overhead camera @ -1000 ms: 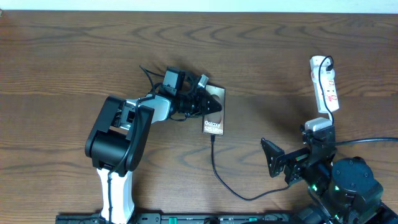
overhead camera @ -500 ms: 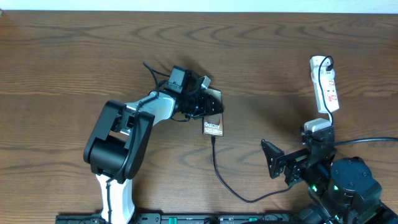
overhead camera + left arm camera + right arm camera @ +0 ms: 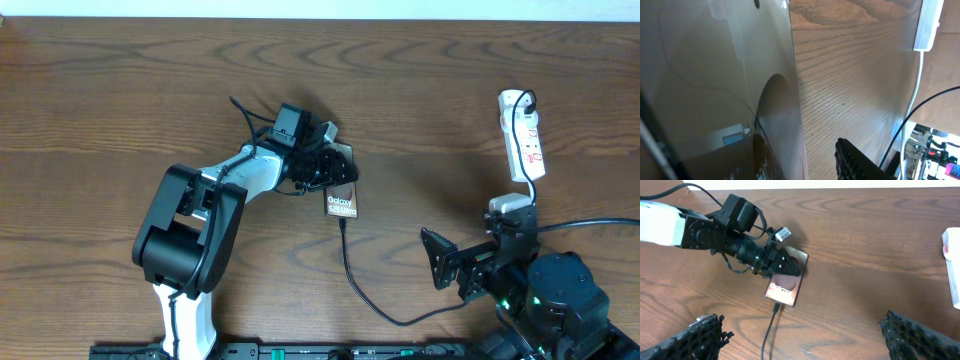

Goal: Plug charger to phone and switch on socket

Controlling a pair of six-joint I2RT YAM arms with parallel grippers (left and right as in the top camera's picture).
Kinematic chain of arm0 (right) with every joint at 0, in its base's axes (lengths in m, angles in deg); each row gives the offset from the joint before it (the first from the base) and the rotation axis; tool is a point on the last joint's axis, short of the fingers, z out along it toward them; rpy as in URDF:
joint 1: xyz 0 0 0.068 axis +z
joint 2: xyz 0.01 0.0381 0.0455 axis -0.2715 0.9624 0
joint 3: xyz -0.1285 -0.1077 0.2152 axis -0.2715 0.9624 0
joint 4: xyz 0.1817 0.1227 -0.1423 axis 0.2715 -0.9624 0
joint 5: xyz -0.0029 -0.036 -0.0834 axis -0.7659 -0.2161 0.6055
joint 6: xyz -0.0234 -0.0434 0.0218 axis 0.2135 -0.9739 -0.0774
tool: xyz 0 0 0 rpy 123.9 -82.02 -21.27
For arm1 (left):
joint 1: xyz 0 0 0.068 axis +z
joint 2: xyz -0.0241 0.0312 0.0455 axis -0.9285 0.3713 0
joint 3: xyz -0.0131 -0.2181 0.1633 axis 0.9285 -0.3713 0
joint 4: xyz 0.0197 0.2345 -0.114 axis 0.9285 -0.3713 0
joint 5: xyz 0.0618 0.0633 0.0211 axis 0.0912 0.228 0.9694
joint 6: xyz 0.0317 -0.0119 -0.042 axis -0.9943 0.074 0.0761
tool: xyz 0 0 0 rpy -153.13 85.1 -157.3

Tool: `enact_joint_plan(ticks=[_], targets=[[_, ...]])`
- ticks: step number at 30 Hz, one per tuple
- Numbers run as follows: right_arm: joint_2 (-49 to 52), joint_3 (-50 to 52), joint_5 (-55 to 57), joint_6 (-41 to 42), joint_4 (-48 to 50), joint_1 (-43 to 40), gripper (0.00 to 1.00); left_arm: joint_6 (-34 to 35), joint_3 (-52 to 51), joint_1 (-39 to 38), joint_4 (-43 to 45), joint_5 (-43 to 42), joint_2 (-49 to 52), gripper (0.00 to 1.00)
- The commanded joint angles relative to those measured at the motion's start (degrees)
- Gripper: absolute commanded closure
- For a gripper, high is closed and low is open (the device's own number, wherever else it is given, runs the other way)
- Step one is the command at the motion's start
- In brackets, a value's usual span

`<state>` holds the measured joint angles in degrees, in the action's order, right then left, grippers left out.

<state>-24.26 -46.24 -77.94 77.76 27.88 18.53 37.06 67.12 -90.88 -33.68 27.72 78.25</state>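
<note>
Wood table [image 3: 120, 90]: charger [image 3: 347, 266] tip at phone [image 3: 342, 207] edge, L tool [image 3: 337, 168] atop.

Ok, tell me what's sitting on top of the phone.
The left gripper lies over the upper part of the phone, partly hiding it. Some of the far end shows, as does the lettered end, with the charger meeting its edge. Whether the phone is clamped cannot be seen.

dark brown wood-grain table [image 3: 120, 90] fills the view; a pale strip [image 3: 300, 8] borders its far edge.
</note>
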Motion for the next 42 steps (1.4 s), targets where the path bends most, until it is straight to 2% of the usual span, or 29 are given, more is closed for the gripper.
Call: enact_joint_plan(ticks=[1,3,9,15,21,29,33,42], targets=[[0.04,-0.5,0.5,0.76,0.28,-0.7,0.01,0.0,-2.21,0.57,-1.97,10.47,3.43,0.53],[0.04,-0.5,0.52,0.74,0.28,-0.7,0.01,-0.35,-2.21,0.46,-1.92,10.38,3.43,0.52],[0.04,-0.5,1.11,0.74,0.63,-0.7,0.01,-10.54,-2.21,-1.57,-1.01,4.17,3.45,0.47],[0.04,-0.5,1.11,0.74,0.68,-0.7,0.01,-8.87,-2.21,-2.05,-2.21,9.35,3.45,0.46],[0.04,-0.5,1.11,0.74,0.68,-0.7,0.01,-2.49,-2.21,-2.05,-4.09,15.87,3.45,0.46],[0.04,-0.48,1.11,0.74,0.7,-0.7,0.01,-2.75,-1.99,-2.05,-5.14,16.28,3.45,0.45],[0.04,-0.5,1.11,0.74,0.72,-0.7,0.01,-5.99,-0.96,-2.19,-7.72,16.44,3.45,0.46],[0.04,-0.48,1.09,0.79,0.74,-0.7,0.01,-5.95,-0.7,-2.54,-8.02,16.92,3.45,0.45]])
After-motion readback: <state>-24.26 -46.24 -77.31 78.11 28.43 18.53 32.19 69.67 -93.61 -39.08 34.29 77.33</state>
